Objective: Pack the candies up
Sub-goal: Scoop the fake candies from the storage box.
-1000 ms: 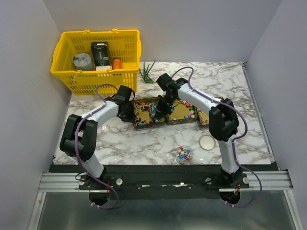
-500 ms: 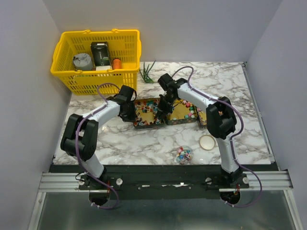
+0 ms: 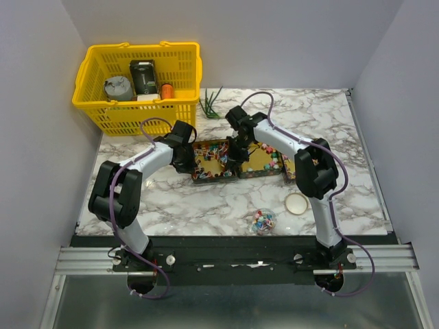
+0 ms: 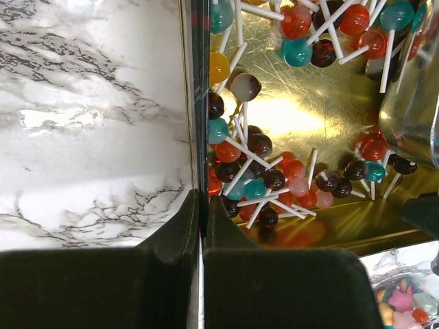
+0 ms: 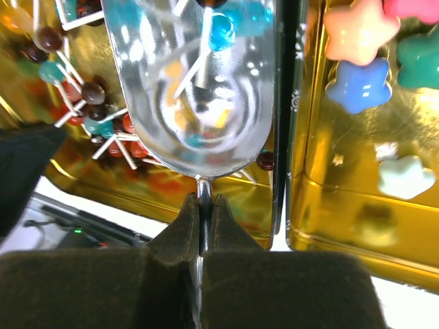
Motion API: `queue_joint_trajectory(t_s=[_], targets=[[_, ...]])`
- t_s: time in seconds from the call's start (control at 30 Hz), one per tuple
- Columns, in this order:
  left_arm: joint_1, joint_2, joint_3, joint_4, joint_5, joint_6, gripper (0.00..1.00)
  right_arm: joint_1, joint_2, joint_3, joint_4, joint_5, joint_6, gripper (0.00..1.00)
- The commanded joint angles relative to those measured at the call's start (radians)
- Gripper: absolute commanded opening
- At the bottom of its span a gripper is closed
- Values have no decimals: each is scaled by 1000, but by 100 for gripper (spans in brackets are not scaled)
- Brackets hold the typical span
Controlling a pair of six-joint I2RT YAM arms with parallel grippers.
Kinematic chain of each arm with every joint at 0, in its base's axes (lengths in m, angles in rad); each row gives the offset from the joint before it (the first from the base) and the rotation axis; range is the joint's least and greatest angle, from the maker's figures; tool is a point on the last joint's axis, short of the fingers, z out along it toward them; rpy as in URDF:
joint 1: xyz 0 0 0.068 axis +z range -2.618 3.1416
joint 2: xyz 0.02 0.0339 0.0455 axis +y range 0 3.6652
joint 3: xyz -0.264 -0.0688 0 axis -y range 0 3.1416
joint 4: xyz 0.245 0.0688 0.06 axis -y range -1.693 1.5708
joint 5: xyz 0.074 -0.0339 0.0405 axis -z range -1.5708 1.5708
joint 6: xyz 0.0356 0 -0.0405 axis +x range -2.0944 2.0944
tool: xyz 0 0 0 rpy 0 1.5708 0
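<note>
The candies lie in a small mixed-colour heap near the table's front, and an edge of them shows in the left wrist view. My left gripper is shut on the left wall of a square gold tin full of lollipops. My right gripper is shut on the handle of a shiny metal scoop. The scoop hangs over that tin with a blue lollipop in it.
A second gold tin to the right holds star-shaped sweets. A round gold lid lies at the front right. A yellow basket with several items stands at the back left, with a green sprig beside it.
My right arm has shifted slightly with the scoop over the left tin. The left gripper has stayed on the tin wall.
</note>
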Motion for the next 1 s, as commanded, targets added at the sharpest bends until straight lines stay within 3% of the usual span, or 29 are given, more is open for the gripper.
queue_joint_trajectory(t_s=[0.0, 0.67, 0.97], targets=[[-11, 26, 17, -21, -15, -15, 0, -21, 7, -66, -39, 184, -98, 1], [-11, 41, 43, -30, -32, -32, 0, 56, -194, -230, 152, 335, -379, 1], [-11, 24, 47, -25, -48, -30, 21, 71, -329, -355, 269, 285, -434, 1]])
